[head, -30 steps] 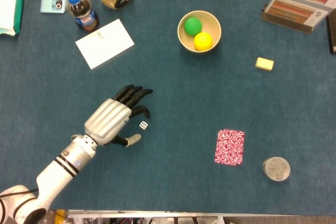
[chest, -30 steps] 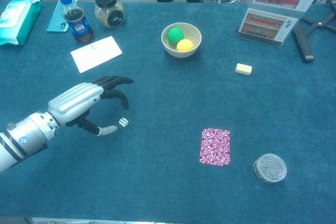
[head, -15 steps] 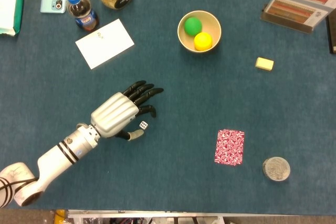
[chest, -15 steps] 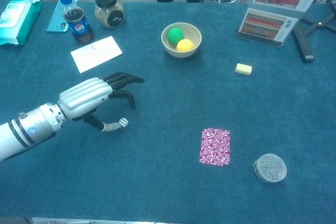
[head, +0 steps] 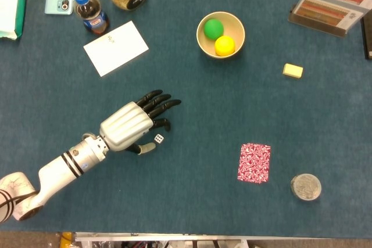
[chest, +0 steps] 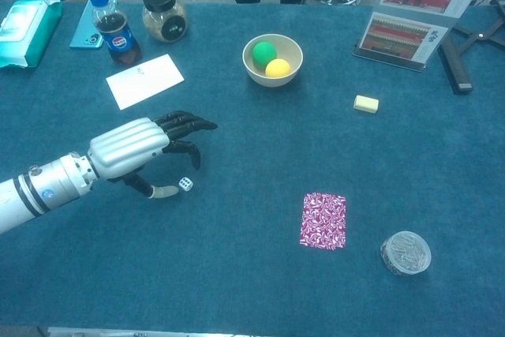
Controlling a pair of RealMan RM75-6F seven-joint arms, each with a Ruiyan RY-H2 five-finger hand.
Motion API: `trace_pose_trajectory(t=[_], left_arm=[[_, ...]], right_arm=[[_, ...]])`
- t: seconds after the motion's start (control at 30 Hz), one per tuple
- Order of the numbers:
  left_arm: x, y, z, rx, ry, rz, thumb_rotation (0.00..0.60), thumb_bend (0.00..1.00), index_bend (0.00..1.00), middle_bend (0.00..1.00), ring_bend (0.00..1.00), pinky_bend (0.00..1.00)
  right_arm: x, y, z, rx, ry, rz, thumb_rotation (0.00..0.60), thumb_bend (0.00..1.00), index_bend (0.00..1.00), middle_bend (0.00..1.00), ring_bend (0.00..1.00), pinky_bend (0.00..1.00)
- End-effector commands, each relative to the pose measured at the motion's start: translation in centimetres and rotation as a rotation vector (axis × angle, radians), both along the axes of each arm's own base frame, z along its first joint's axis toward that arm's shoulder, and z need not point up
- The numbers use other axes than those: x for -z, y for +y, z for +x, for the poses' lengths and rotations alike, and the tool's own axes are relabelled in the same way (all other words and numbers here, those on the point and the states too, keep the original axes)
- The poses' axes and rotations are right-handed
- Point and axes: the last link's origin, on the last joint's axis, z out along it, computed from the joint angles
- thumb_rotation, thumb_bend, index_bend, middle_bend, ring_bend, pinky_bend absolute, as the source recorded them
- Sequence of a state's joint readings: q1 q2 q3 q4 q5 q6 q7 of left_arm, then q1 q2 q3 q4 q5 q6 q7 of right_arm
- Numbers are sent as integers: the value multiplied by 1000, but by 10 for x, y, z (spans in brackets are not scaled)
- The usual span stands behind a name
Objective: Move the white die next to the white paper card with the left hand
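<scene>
From the head view, the left hand (head: 129, 126) lies low over the blue table (head: 192, 114) with its dark fingers spread out to the right. It holds nothing. The white die (head: 158, 138) sits on the table just under the fingers, with the thumb tip right beside it; I cannot tell if they touch. The white paper card (head: 115, 48) is farther away and to the left, with tiny marks too small to read. Beside the card stands a cola bottle (head: 90, 13) with a blue cap.

From the chest view, the left hand (chest: 138, 146) is open, fingers apart. The white die (chest: 185, 184) rests just right of the thumb tip. The white paper card (chest: 144, 80) lies far back on the left. The cola bottle (chest: 114, 28) has a Pepsi label.
</scene>
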State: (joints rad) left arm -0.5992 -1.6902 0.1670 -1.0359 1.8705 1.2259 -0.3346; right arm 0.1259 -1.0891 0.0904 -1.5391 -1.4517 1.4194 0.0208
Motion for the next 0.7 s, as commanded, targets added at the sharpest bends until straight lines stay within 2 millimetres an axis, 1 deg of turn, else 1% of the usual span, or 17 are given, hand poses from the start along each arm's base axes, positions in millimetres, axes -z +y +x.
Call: trace_pose_trajectory(t=[0.03, 0.5, 0.7], left_arm=[[-1, 0, 0, 9, 8, -5, 600, 246, 389, 40, 0, 20], [5, 4, 10, 59, 30, -21, 600, 246, 401, 40, 0, 20], [8, 8, 10, 67, 47, -31, 600, 246, 402, 40, 0, 20]], right_arm=[[1, 0, 0, 2, -1, 2, 600, 0, 510, 412, 261, 370], [2, 0, -2, 5, -5, 7, 600, 0, 510, 412, 261, 369], [2, 1, -3, 9, -5, 7, 600, 0, 510, 412, 261, 370]])
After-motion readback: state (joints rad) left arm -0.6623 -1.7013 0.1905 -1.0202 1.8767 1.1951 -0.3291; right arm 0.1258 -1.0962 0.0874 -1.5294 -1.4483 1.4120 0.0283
